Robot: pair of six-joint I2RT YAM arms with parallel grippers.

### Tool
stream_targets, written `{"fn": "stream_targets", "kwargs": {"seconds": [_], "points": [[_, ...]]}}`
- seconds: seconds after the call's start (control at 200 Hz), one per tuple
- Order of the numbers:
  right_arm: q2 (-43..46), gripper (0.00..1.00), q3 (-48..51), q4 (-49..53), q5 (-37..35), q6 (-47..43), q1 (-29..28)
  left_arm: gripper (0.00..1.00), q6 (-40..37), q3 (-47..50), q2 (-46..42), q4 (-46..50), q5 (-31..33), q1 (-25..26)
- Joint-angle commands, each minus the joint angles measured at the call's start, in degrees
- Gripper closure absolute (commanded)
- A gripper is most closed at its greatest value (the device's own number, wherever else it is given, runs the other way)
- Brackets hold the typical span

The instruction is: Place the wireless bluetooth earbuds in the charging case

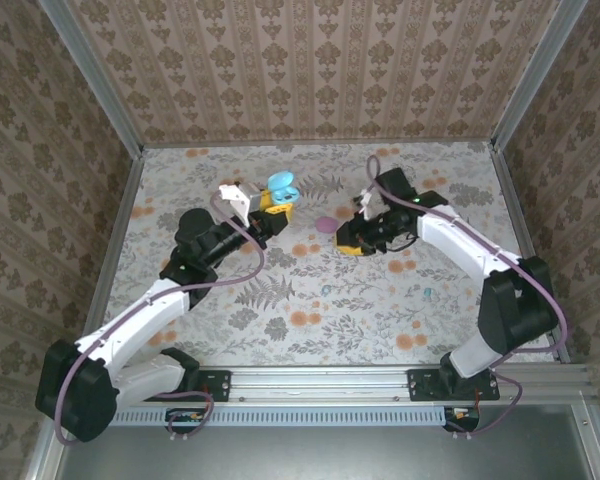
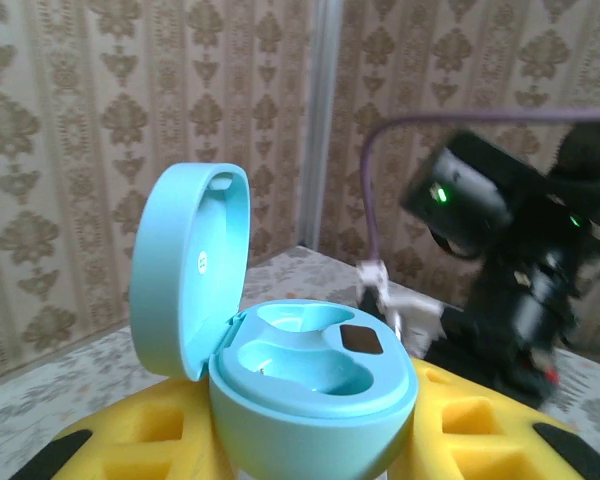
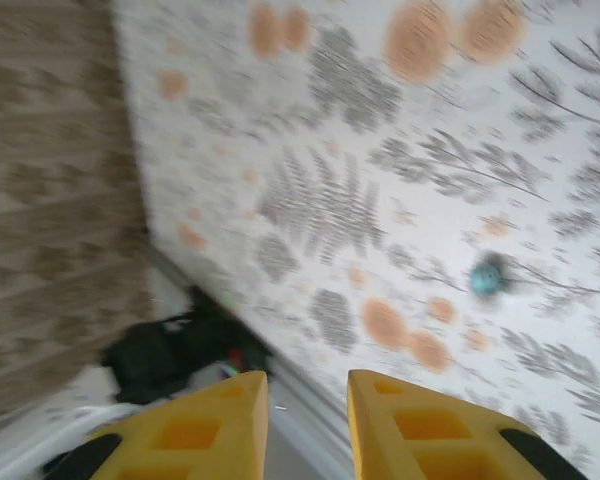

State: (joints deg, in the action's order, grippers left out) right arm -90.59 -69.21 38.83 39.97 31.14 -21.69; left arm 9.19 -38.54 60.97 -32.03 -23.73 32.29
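Left gripper [image 2: 306,450] clenched on the blue charging case [image 2: 320,395], lid flipped up, wells facing up and looking empty, probably presented so a bud can drop in. Right gripper [image 3: 307,420] jaws parted, nothing between, over the floral table [image 3: 330,200]. Teal earbud [image 3: 488,275] lies loose near-right, well apart from the case. No legible writing.
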Motion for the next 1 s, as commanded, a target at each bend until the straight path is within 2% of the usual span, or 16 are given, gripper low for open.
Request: {"fn": "stream_targets", "kwargs": {"seconds": [0.0, 0.06, 0.275, 0.55, 0.68, 0.825, 0.995], "points": [[-2.43, 0.68, 0.66, 5.79, -13.40, -4.46, -3.51, 0.72, -0.91, 1.85, -3.38, 1.01, 5.47, -1.28], [-3.86, 0.68, 0.78, 5.83, -16.26, -4.06, -4.85, 0.72, -0.33, 2.56, -4.56, 1.01, 5.99, -2.19], [-8.52, 0.63, 0.87, 3.85, -18.95, -5.24, -7.90, 0.72, 0.04, 3.33, -6.86, 2.32, 6.38, -3.81], [-16.69, 0.62, -4.62, 5.74, -19.98, -5.76, -10.58, 0.72, 0.48, 3.21, -7.66, 2.67, 6.56, -4.23], [-18.03, 0.60, -3.62, 3.75, -15.29, -1.14, -10.90, 0.72, 0.49, 3.39, -8.32, 3.26, 6.93, -4.34], [-18.39, 0.58, -2.23, 2.85, -15.75, 0.51, -11.75, 0.72, 0.26, 3.76, -8.83, 3.82, 7.28, -4.42], [-18.42, 0.62, -0.51, 1.92, -14.85, 1.61, -13.27, 0.72, -0.05, 3.42, -8.79, 4.26, 6.98, -4.51]]}}
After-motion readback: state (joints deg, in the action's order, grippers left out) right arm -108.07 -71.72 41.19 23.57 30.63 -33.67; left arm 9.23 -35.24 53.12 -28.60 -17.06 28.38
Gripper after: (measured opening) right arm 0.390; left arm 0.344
